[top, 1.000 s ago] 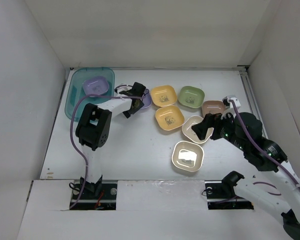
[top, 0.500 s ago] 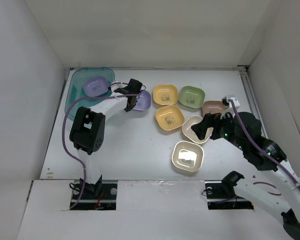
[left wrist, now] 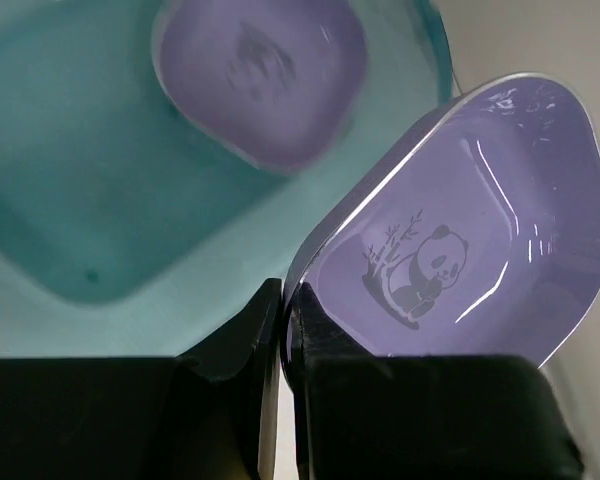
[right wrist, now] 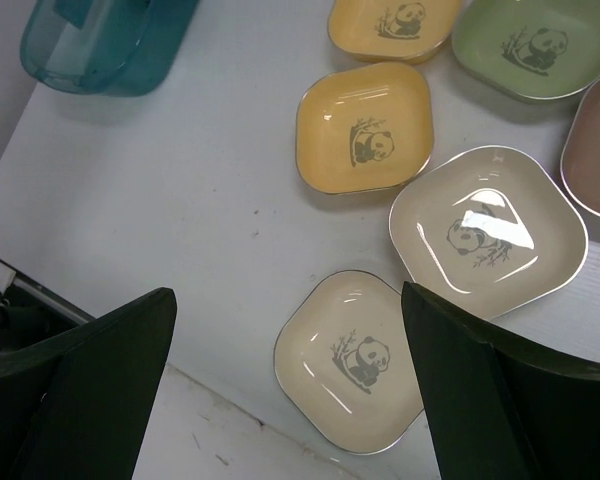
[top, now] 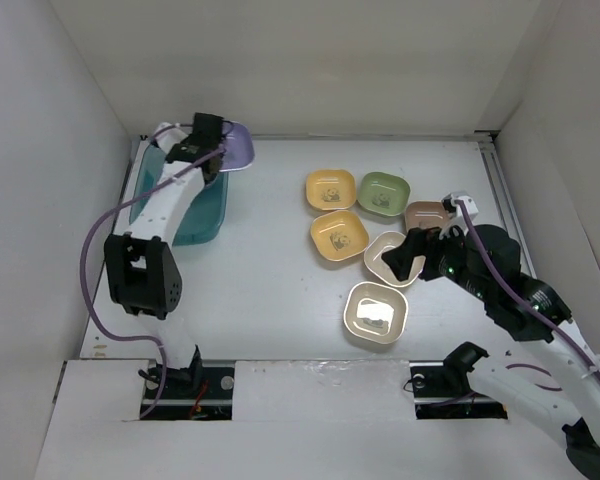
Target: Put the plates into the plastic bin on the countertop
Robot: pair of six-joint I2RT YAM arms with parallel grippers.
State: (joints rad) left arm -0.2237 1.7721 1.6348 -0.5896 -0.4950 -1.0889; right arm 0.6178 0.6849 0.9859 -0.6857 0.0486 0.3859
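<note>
My left gripper (top: pixel 208 136) (left wrist: pixel 283 300) is shut on the rim of a purple plate (top: pixel 236 148) (left wrist: pixel 460 240) and holds it above the far right corner of the teal plastic bin (top: pixel 185 215) (left wrist: pixel 70 200). A second purple plate (left wrist: pixel 260 75) lies in the bin. On the white countertop (top: pixel 270 290) lie two yellow plates (top: pixel 328 190) (top: pixel 339 233), a green plate (top: pixel 383 193), a brown plate (top: pixel 426 215) and two beige plates (top: pixel 390 258) (top: pixel 376 313). My right gripper (top: pixel 405 258) (right wrist: pixel 288 300) is open and empty above the beige plates (right wrist: pixel 355 360) (right wrist: pixel 487 230).
White walls close in the countertop on the left, back and right. The bin (right wrist: pixel 100 45) stands at the back left corner. The arm bases and a raised white ledge (top: pixel 310 385) run along the near edge.
My left gripper has lifted the purple plate from the countertop right of the bin and carried it back and left, over the bin's far corner. The right arm has not moved.
</note>
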